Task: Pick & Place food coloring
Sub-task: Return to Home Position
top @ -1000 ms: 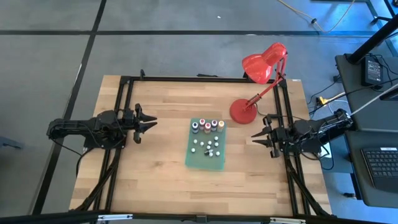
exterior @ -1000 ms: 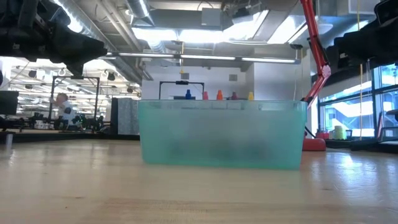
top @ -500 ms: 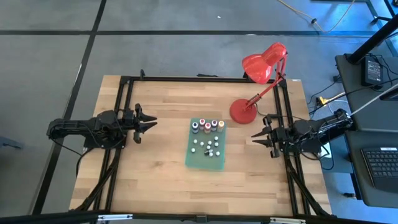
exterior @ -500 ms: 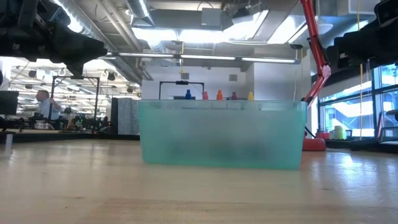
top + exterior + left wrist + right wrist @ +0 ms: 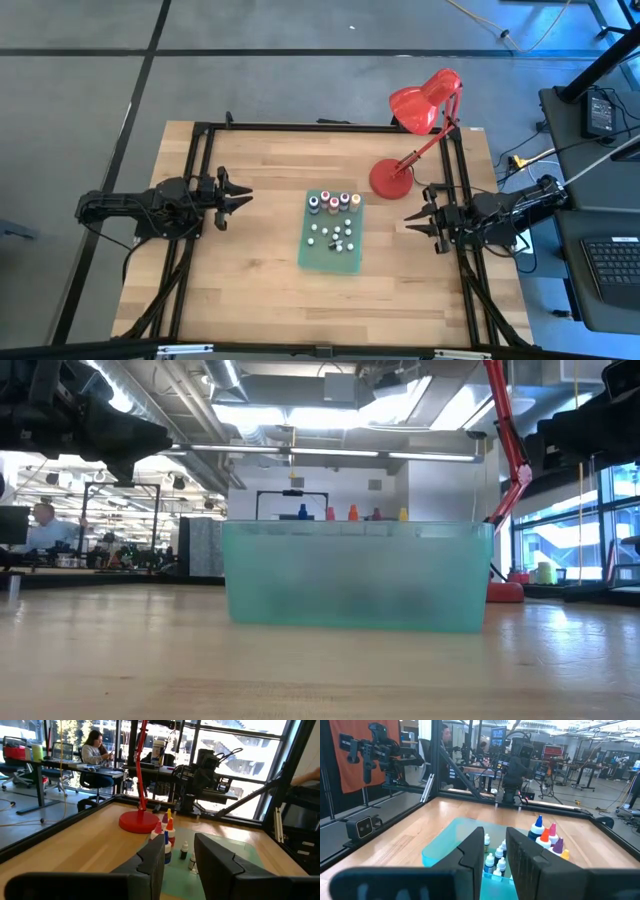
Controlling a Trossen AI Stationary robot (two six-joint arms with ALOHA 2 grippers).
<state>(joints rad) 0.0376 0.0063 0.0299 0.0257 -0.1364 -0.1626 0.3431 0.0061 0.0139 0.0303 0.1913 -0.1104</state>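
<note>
A pale green tray (image 5: pixel 316 255) stands at the table's middle. At its far end is a row of taller food coloring bottles (image 5: pixel 333 203) with blue, red, orange, purple and yellow tops (image 5: pixel 350 513). Several small white-capped bottles (image 5: pixel 336 237) stand nearer the tray's middle. My left gripper (image 5: pixel 245 198) is open and hovers left of the tray, pointing at it; its wrist view shows the bottles (image 5: pixel 166 837) ahead of the left gripper (image 5: pixel 180 862). My right gripper (image 5: pixel 408 222) is open and hovers right of the tray, with the bottles (image 5: pixel 545 835) beyond the right gripper (image 5: pixel 495 851).
A red desk lamp stands with its base (image 5: pixel 390 179) on the table's far right, close to the right arm, and its head (image 5: pixel 420 102) reaches past the far edge. A black frame (image 5: pixel 200 160) runs around the table. Bare wood lies between each gripper and the tray.
Both arms and the tray have kept still. Only a person in the room far behind the table has shifted.
</note>
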